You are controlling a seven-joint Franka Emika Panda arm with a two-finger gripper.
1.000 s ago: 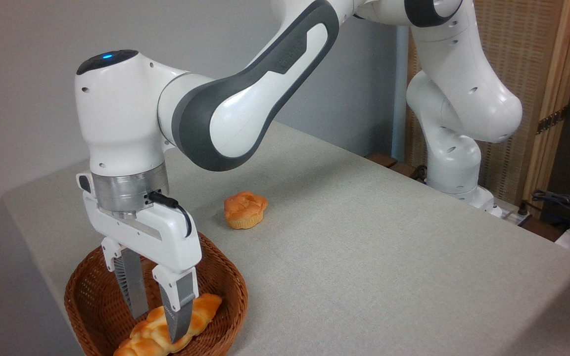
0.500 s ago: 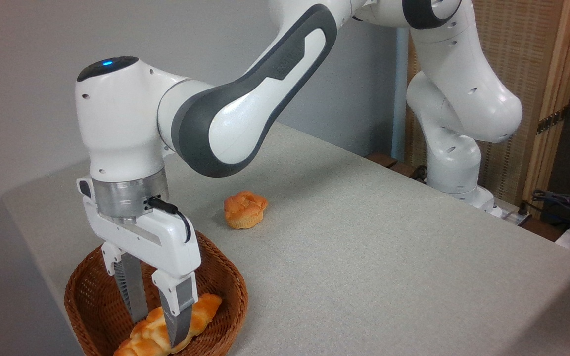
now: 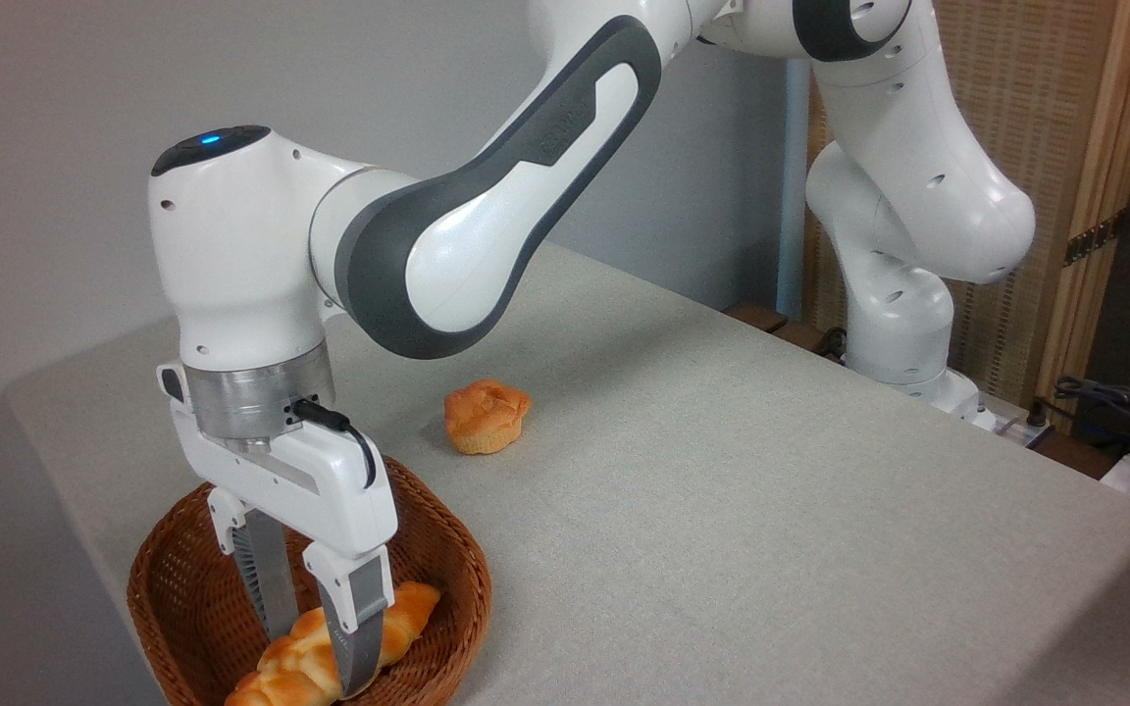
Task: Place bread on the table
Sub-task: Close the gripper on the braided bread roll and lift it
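Camera view, fixed, looking across the table [image 3: 722, 510] from its near corner. Bread [image 3: 315, 655] is lying in the wicker basket [image 3: 182, 588] at lower left: a long braided loaf, golden-orange, glossy, ridged on top, one tapered end pointing up-right toward the basket rim, the other running down toward the bottom edge of the picture. Gripper [image 3: 315, 642] is hanging straight down into the basket, its two grey fingers [image 3: 362, 628] straddling the loaf's middle, one on the far side, one on the near side. Jaws are standing fully open; whether the pads are actually pressing the crust, I cannot tell. Fingers are flat, dark and ribbed on the inner faces; hand body is white plastic under a brushed metal ring.

Basket is brown, open-weave, oval, sitting by the table's left edge, nearer the camera than the rounded corner. Table covering is a light grey-beige cloth, fine-textured, flat. Small round knotted bun [image 3: 485, 417] is sitting on the cloth, well apart from the basket, up and right. Wide bare cloth is stretching right of the basket and bun, toward the arm's base [image 3: 903, 363] at the far edge.
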